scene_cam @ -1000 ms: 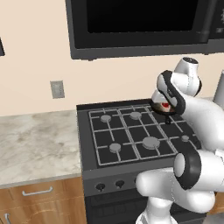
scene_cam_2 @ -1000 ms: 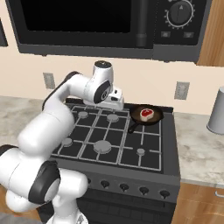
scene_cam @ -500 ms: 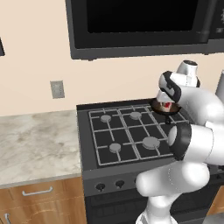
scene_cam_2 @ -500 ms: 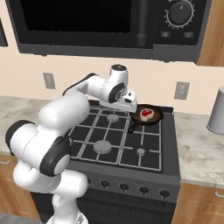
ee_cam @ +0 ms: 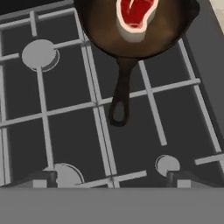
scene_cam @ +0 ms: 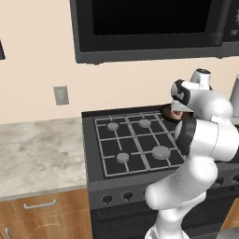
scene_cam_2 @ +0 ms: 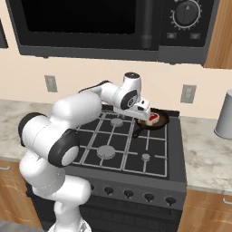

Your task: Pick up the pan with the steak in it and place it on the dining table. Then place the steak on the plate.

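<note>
The pan sits on the back right burner of the black stove, with its long handle pointing toward the front of the cooktop. The steak lies inside the pan, red with a pale fat rim, roughly in the middle of the dark base. In the right base view the pan shows just right of the tool, which hangs above the grates near the handle end, apart from it. In the hand view the two dark fingertips stand well apart at the bottom edge, one over each front burner, with the handle in the gap farther ahead; the tool is spread wide and has hold of nothing. From the left base view the pan is mostly hidden behind the white arm, only its dark left rim and a bit of the steak peeking out at the stove's far right corner. A dark microwave hangs over the stove. A marbled surface lies left of the stove, and a grey canister stands on the surface to its right
</note>
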You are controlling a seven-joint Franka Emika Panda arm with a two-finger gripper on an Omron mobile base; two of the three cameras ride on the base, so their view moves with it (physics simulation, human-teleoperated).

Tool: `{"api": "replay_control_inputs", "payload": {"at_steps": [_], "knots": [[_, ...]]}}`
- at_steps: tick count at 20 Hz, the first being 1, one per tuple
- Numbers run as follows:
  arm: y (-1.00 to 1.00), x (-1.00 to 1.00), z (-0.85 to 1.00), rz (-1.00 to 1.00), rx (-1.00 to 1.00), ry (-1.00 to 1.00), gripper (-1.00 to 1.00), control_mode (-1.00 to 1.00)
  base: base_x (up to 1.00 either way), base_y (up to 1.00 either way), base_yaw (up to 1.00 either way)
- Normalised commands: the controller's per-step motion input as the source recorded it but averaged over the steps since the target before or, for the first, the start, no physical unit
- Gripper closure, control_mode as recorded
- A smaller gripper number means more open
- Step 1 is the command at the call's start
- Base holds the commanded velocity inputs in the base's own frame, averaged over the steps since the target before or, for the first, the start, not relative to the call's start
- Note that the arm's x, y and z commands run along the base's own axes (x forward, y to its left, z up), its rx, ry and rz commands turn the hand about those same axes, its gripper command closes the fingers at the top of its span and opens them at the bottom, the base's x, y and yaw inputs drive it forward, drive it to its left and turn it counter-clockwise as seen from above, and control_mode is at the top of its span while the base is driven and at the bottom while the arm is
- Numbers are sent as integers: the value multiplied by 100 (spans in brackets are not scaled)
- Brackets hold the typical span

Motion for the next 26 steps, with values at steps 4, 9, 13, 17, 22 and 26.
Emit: {"api": "replay_control_inputs", "payload": {"at_steps": [4, 9, 13, 17, 22, 26], "knots": [[-1, 17, -40, -1, -6, -1, -100, -100, 0, 0, 0], [-2, 21, -41, 0, -5, -1, -100, -100, 0, 0, 0], [-9, 22, -41, 0, -1, -1, -100, -100, 0, 0, 0], [-17, 27, -40, 0, 0, -3, -100, -100, 0, 0, 0], [-22, 33, -34, 0, 1, -3, -100, -100, 0, 0, 0], [-11, 29, -28, 0, 0, -1, -100, -100, 0, 0, 0]]}}
